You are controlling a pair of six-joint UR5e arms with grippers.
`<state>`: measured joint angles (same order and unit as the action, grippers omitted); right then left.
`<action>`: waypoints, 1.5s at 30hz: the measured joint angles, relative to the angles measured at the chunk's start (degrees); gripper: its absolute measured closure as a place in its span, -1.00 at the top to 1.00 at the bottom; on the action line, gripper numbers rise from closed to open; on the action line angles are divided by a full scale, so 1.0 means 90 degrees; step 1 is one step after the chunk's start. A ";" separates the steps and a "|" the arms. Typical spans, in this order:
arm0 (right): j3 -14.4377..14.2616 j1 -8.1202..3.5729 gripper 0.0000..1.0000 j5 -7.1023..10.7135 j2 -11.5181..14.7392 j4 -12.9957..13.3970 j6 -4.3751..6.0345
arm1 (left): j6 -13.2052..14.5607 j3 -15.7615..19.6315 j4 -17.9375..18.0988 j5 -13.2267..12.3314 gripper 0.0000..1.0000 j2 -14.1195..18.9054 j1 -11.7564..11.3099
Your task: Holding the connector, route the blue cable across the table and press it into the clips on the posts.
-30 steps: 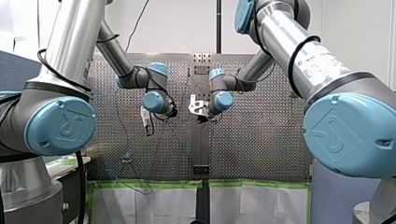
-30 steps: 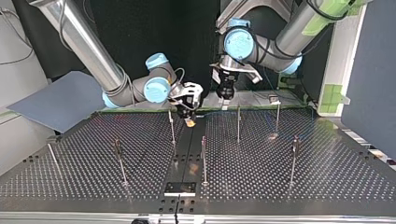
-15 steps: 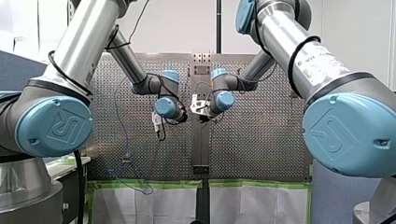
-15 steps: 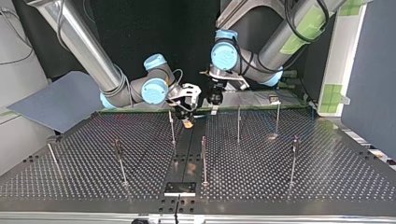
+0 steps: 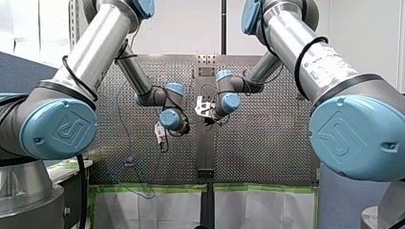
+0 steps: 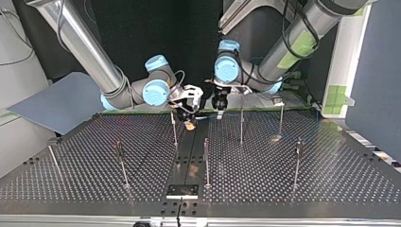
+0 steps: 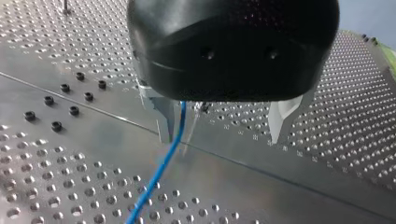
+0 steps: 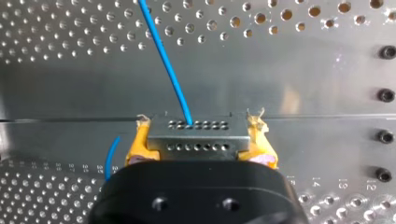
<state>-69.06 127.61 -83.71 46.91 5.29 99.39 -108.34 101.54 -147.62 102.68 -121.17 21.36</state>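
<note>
Right end effector: yellow pads clamped on the perforated metal connector, above the plain centre strip of the worktop. Blue cable leaves the connector's face and runs ahead. Left end effector: fingers spread, the cable passing just inside one finger, ungripped. Thin upright posts stand across the worktop, one just beside the right end effector.

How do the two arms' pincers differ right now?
My left arm's black pincer has bare metal fingers; my right arm's pincer has yellow pads. The left pincer is open, gripping nothing; the right is shut on a grey metal connector with rows of holes. The thin blue cable merely passes between the left's fingers but ends in the right's connector. Both are two-fingered, above the perforated table.
</note>
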 joint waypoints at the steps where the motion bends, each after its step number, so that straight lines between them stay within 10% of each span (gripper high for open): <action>1: 0.0000 0.0000 -1.00 0.0022 0.0000 0.0000 -0.0002 | -0.0020 -0.0053 0.0038 0.0043 1.00 -0.0054 -0.0004; 14: 0.0001 0.0008 -1.00 0.0110 -0.0001 0.0009 -0.0007 | 0.0064 -0.0501 -0.0098 0.0460 1.00 -0.0226 -0.0036; 19: 0.0001 0.0002 -1.00 0.0110 0.0000 0.0009 -0.0007 | 0.0161 -0.0507 -0.0215 0.0501 -0.22 -0.0224 -0.0002; 20: 0.0000 0.0002 -1.00 0.0110 0.0000 0.0011 -0.0007 | 0.0175 -0.0509 -0.0236 0.0505 -0.22 -0.0220 0.0006; 22: 0.0000 0.0000 -1.00 0.0111 -0.0001 0.0015 -0.0007 | 0.0183 -0.0511 -0.0262 0.0508 -0.91 -0.0201 0.0021; 45: 0.0016 0.0037 -1.00 0.0130 0.0499 -0.0255 0.0016 | 0.0103 -0.0500 -0.0822 0.0797 -1.00 0.0382 0.0096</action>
<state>-68.92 127.94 -82.54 51.40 3.00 99.53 -107.41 97.04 -155.02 109.86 -117.73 22.22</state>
